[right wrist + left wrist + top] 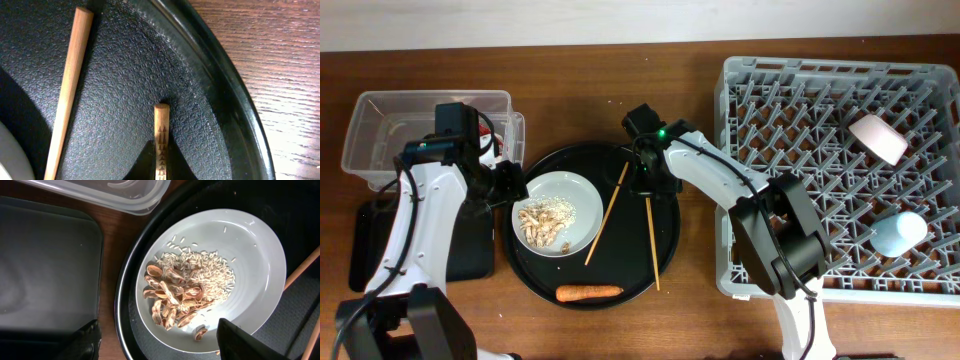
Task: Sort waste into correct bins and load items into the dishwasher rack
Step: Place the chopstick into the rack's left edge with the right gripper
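The pale plate (575, 190) holds beige food scraps (542, 225) on the round black tray (665, 240). My left gripper (510, 187) is open, and its fingers (160, 345) hover above the plate's (250, 265) left edge beside the scraps (172, 297). My right gripper (645, 183) is shut on the top end of one wooden chopstick (161, 125). The other chopstick (70, 75) lies to its left on the tray. An orange carrot (588, 293) lies at the tray's front. The white cup (878, 138) and light-blue cup (900, 232) sit in the grey rack (800, 110). Wrapper and tissue show partly in the clear tub.
The clear tub (420, 125) stands at the far left. The shallow black rectangular tray (470, 245) lies in front of it, partly under my left arm. Both also show in the left wrist view, the tub (125, 192) above the tray (45, 265).
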Tool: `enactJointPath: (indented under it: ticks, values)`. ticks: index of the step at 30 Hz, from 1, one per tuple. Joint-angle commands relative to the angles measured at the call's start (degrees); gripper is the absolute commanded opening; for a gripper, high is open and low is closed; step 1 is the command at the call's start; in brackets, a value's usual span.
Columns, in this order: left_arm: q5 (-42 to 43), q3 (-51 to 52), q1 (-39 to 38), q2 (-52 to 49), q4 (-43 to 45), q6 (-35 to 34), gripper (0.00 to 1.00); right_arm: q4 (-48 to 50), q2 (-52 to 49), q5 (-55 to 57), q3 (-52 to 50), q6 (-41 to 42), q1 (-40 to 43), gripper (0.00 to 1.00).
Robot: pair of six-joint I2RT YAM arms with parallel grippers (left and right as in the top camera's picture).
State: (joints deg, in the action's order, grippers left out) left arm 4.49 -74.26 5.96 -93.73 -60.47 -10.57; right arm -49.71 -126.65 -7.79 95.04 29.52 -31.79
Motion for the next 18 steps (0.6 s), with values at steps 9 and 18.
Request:
enactJointPath:
  ticks: [9, 18]
  values:
    - [0.59, -0.04, 0.11, 0.98, -0.04, -0.74, 0.73, -6.49, 10.16, -0.48, 1.42, -8.37, 2.38, 0.04]
    - [0.61, -0.04, 0.11, 0.98, -0.09, -0.74, 0.73, -14.56, 22.21, 4.9, 1.4, -13.2, 16.46, 0.04]
